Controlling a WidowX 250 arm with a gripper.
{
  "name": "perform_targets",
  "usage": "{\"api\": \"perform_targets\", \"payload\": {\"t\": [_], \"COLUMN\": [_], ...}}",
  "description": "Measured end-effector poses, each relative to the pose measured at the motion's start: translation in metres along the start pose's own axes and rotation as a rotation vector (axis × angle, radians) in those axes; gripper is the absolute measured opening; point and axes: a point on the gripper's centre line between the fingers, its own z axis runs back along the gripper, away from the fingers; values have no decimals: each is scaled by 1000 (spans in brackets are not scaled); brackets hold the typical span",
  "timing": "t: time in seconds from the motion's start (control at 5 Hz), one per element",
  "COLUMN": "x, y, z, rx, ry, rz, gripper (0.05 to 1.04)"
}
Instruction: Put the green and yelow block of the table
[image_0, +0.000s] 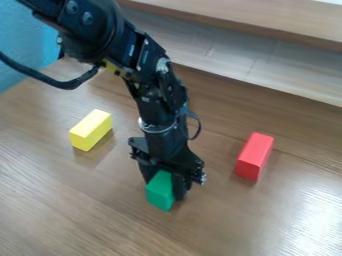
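"Largest item first?"

"Wooden table (87, 215). A pale grey surface (227, 57) borders its far edge, with a wooden board (234, 17) beyond. A blue surface (20, 65) lies past the left edge. The near and right edges are cut off."

"The arm?"

"Black arm (157, 95), entering at the top left, base out of view. It crosses the table's far left corner and slants down towards the middle, covering part of the far edge. A black cable (60, 84) loops out on its left."

"Gripper?"

"The gripper (163, 188) points down over the table, its fingers closed on the green block (159, 192), one to each side."

"Obstructions among the blocks?"

"The yellow block (91, 130) sits on the table, nearest the left edge, apart from the gripper. The red block (254, 156) sits on the opposite side, also apart."

"Anything hard to make out?"

"The green block's upper part is partly hidden by the gripper. I cannot tell whether its underside touches the wood."
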Motion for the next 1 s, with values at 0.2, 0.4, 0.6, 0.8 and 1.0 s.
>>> {"api": "perform_targets", "payload": {"t": [0.2, 0.4, 0.6, 0.8, 1.0], "x": [7, 15, 19, 22, 20], "y": [16, 40, 66, 90, 112], "z": [20, 44, 58, 69, 73], "rx": [-18, -12, -11, 2, 20], "ry": [-25, -55, -68, -87, -93], "rz": [33, 62, 96, 126, 163], "gripper": [597, 597, 597, 597, 597]}}
